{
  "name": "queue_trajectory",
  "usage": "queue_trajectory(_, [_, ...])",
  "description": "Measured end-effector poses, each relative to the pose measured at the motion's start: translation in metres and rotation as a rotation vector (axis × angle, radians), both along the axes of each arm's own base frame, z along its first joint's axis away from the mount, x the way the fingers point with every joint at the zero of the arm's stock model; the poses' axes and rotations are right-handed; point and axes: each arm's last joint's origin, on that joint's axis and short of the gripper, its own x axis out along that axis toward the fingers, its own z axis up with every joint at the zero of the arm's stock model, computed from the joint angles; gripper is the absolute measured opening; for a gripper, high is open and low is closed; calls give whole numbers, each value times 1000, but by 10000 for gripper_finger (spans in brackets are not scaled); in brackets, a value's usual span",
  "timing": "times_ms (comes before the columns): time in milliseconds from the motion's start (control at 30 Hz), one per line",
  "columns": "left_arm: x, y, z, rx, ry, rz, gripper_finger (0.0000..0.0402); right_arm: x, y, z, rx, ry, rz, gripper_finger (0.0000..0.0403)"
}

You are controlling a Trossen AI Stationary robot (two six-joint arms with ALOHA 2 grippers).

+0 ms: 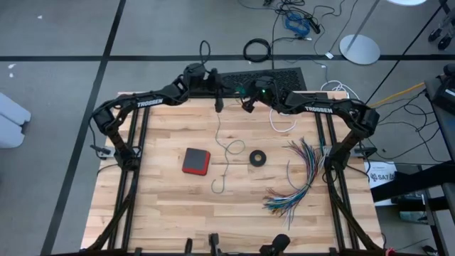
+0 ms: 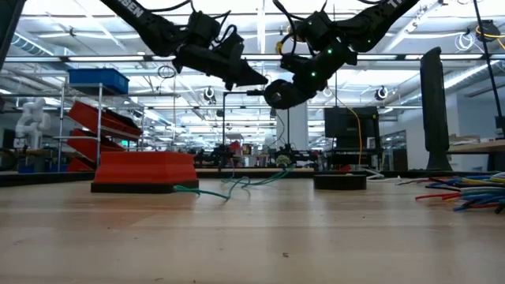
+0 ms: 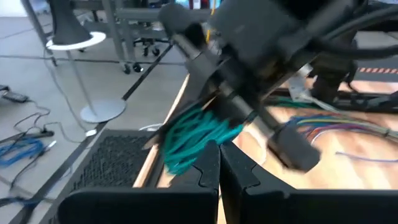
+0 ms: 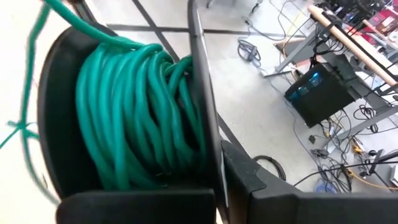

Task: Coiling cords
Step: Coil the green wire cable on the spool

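Both grippers meet above the table's far edge (image 1: 178, 96), teal-green cord (image 4: 134, 112) coiled.

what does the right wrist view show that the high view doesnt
Only the right wrist view shows the teal-green cord wound in many turns on a black spool held by the shut right gripper, with a loose strand running off the coil.

Only the high view shows the whole table: the red block, the small black ring, the fanned multicoloured wires, the white cord and the left gripper, shut near the far edge.

Both show the teal-green cord, which in the high view trails thinly across the wood, and the right gripper.
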Motion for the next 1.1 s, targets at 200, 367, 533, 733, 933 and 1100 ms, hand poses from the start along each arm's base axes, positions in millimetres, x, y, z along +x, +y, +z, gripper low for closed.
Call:
queue_trajectory(200, [12,-14,11,-17,1,-42,0,1,0,3,-4,-47,-8,0])
queue_trajectory(367, [17,-21,11,-31,25,-59,0,1,-1,5,-20,-60,-34,0])
queue_trajectory(533, [22,-29,11,-26,36,-44,0,3,-2,9,-36,-113,-35,0])
queue_trajectory(733, [26,-34,12,18,39,11,11,5,-1,12,-49,-153,-34,0])
queue_trajectory(933, [26,-32,12,72,52,58,40,9,2,15,-49,-199,-18,0])
queue_trajectory(1100, [27,-32,14,96,29,75,43,12,6,17,-51,-234,11,0])
